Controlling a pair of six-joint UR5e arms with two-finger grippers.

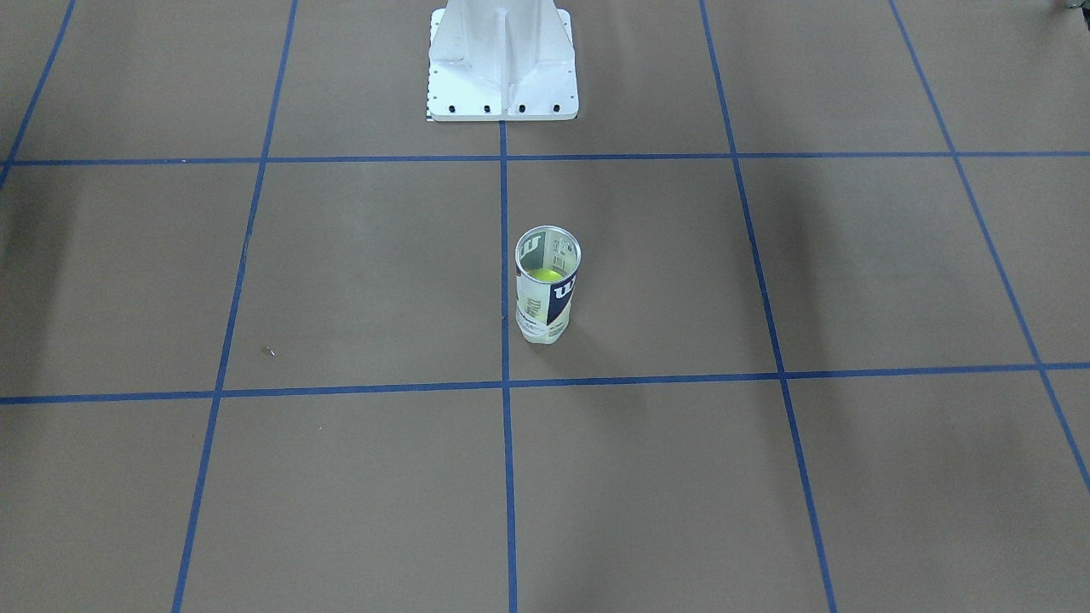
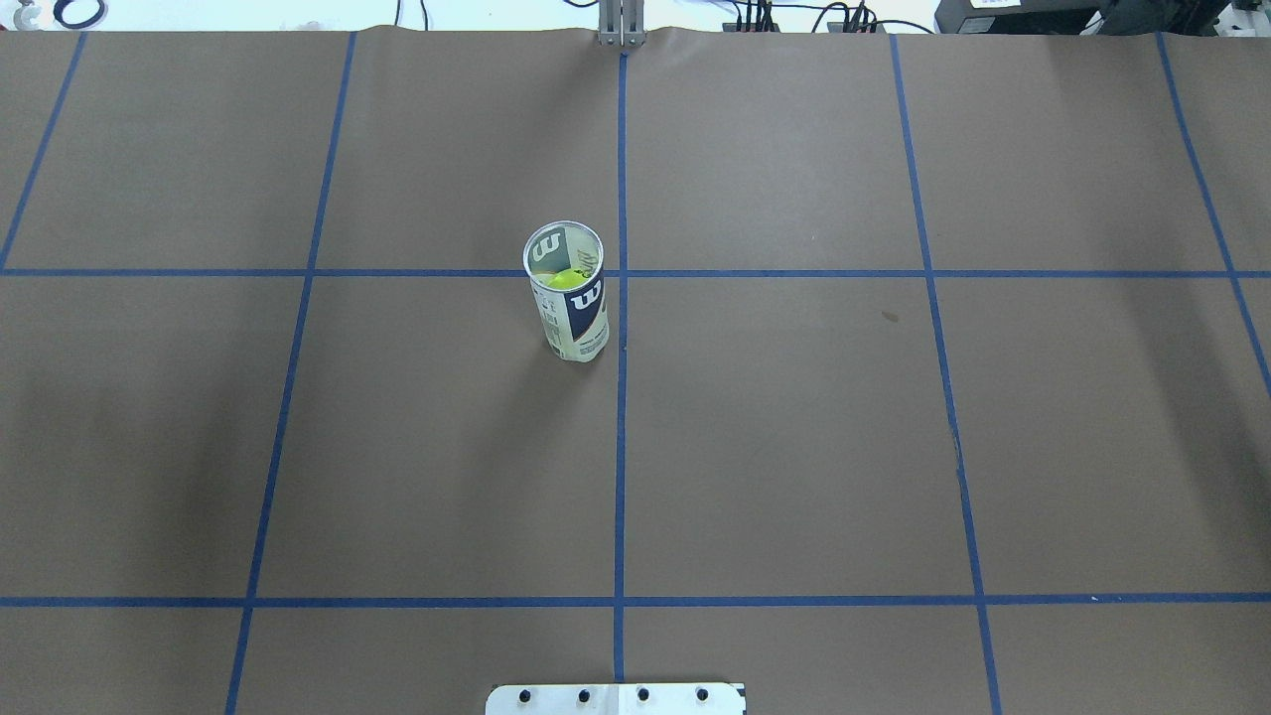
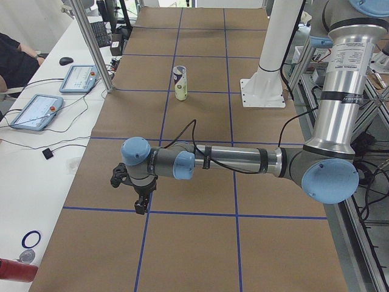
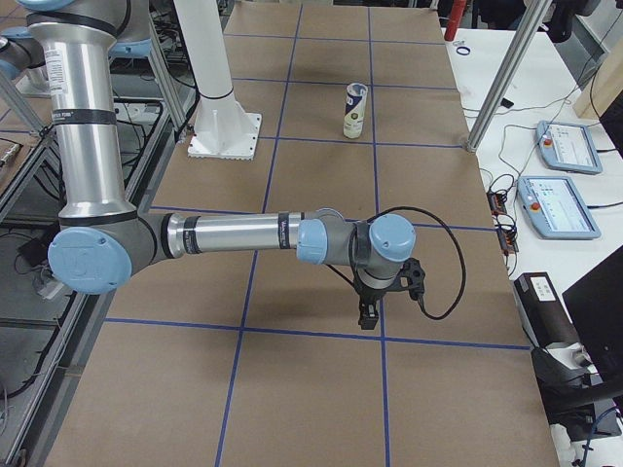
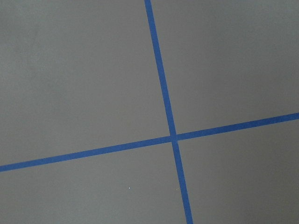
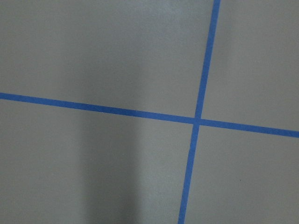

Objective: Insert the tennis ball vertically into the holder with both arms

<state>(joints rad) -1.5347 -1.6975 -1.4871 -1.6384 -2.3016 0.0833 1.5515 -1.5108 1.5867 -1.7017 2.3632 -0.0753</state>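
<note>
- Counter: a brown surface divided into squares by blue tape lines.
- Holder: a clear can with a silver rim and a navy-and-white label. It stands upright near the middle of the counter with its open mouth facing up. It sits just beside the central tape line, on the robot's left side, and it also shows in the front-facing view and both side views.
- Tennis ball: yellow-green, inside the holder and seen through the open mouth. How deep it sits cannot be told.
- White pedestal: bolted to the counter at the robot's edge, in line with the central tape line and well apart from the holder.
- Left arm: stretched low across the end of the counter on the robot's left. The left claw points down near a tape crossing, well apart from the holder. Its fingers are spread wide open.
- Right arm: stretched low across the opposite end. The right claw points down close to a tape line, also well apart from the holder. Its fingers are spread wide open too.
- Wrist views: each shows only bare counter and one tape crossing.
</note>
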